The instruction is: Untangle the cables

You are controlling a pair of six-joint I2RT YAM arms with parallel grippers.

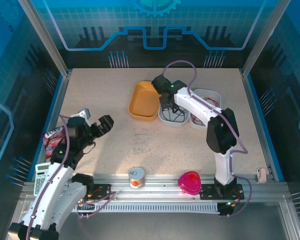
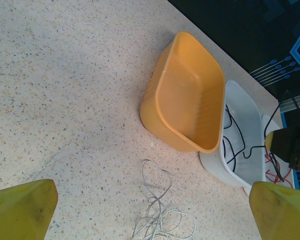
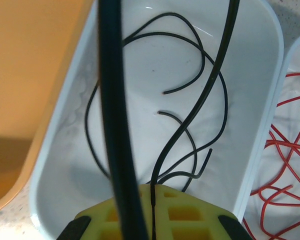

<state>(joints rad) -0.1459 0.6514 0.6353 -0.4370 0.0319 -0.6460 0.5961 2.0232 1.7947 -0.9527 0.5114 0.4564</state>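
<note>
Black cable (image 3: 219,60) in right gripper (image 3: 153,200).

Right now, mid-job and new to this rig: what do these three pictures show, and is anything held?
Two robot arms stand at the table's near edge. One picture looks down from above; the other two come from a camera on each wrist. The left gripper hangs open near a loose white cable on the table. The right gripper is shut on a black cable over a white tray. Beside it sit an orange tub and a second tray holding a red cable.
</note>
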